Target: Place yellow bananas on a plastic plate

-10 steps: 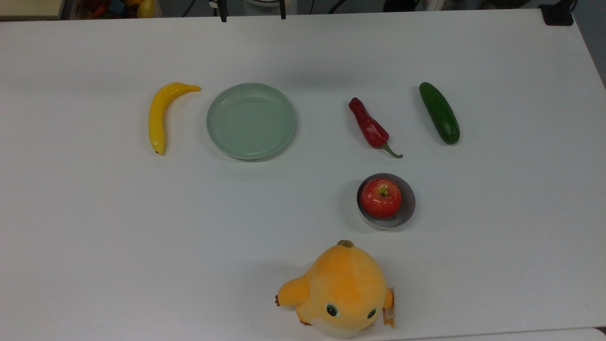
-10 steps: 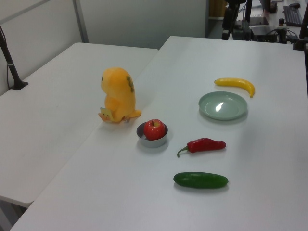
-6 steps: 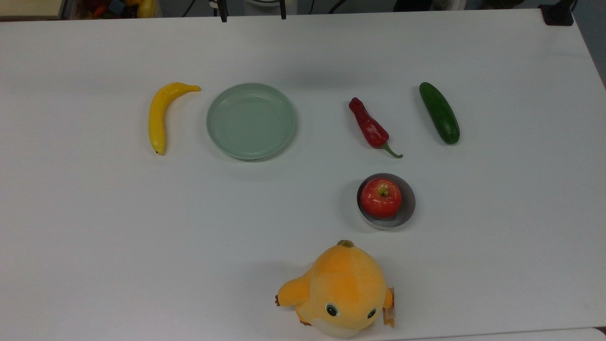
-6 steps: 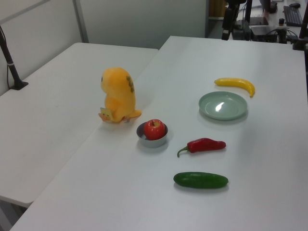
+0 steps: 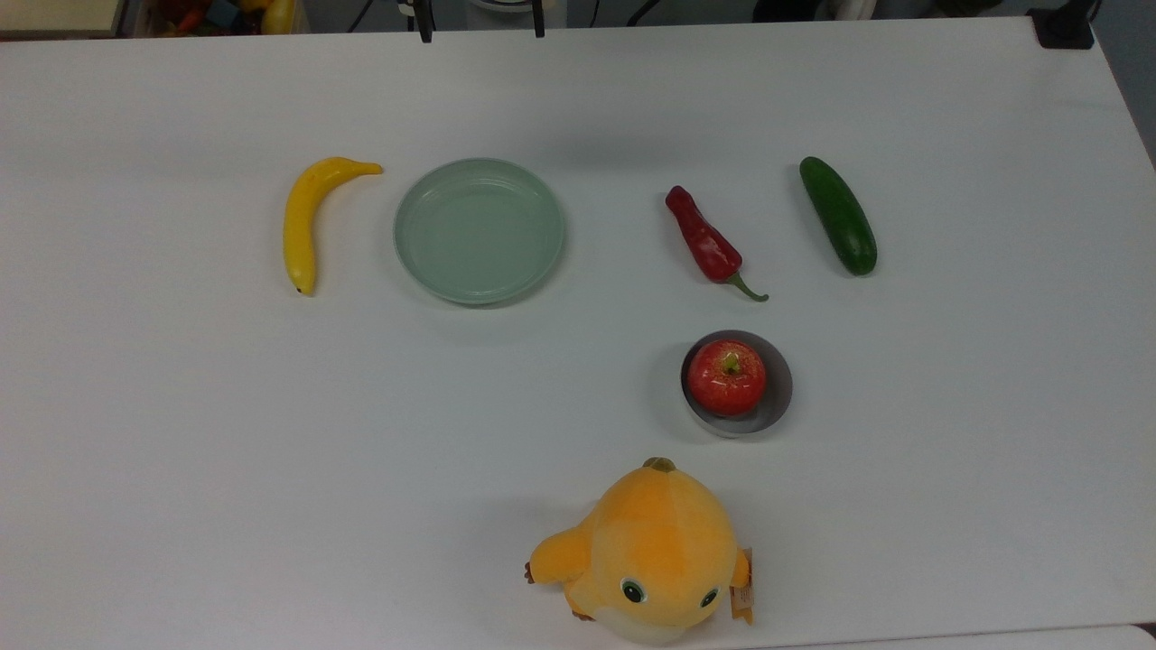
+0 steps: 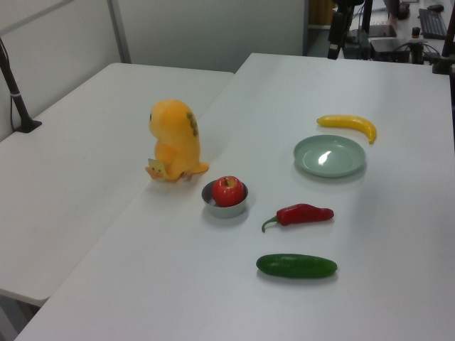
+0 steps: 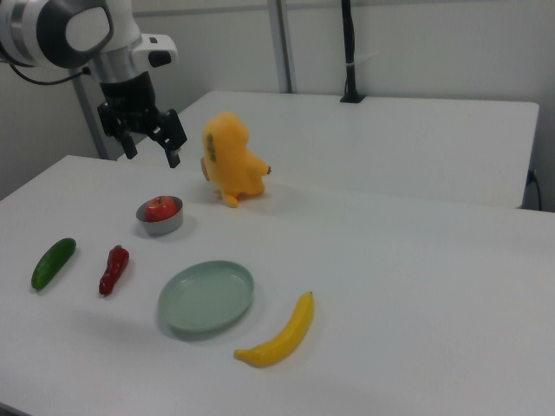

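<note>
A curved yellow banana (image 5: 305,217) (image 6: 348,124) (image 7: 279,334) lies flat on the white table, just off the pale green plate (image 5: 479,230) (image 6: 330,155) (image 7: 206,297) and not touching it. The plate holds nothing. In the top view my gripper (image 7: 149,147) hangs high by the table's edge at the top of the picture, on the plate's side, well away from banana and plate. Its two dark fingers (image 7: 173,139) stand apart, open, with nothing between them.
A red chili pepper (image 5: 711,242) and a green cucumber (image 5: 838,214) lie at the top view's right of the plate. A grey metal bowl (image 5: 776,402) holds a red apple (image 5: 726,376). An orange-yellow plush toy (image 5: 648,552) sits near the table's front edge.
</note>
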`<state>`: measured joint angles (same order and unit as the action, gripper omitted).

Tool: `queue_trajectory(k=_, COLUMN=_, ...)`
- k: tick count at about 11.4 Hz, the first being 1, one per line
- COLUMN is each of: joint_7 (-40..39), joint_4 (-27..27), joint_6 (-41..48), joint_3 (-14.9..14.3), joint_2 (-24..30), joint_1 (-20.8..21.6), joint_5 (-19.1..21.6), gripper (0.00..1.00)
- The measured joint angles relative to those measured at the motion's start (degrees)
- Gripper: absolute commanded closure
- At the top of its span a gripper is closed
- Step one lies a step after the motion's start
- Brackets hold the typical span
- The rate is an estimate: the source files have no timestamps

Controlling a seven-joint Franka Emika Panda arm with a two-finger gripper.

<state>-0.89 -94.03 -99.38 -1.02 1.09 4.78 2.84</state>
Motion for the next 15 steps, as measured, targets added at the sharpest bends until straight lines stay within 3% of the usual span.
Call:
queue_trajectory(k=4, joint_7=-0.2, joint_4=-4.8, joint_6=0.0, joint_3=-0.6, joint_2=-0.5, joint_1=-1.6, joint_5=-0.7, gripper=0.0)
queue_trajectory(k=10, joint_7=-2.3, joint_4=-8.2, joint_6=-0.5, joint_3=-4.9, joint_2=-4.2, joint_1=-7.8, joint_5=-1.7, gripper=0.0)
queue_trajectory(k=15, joint_7=-2.5, joint_4=-9.3, joint_6=-10.6, joint_3=-5.2, joint_2=-11.2, joint_1=-12.8, joint_5=-4.4, gripper=0.0)
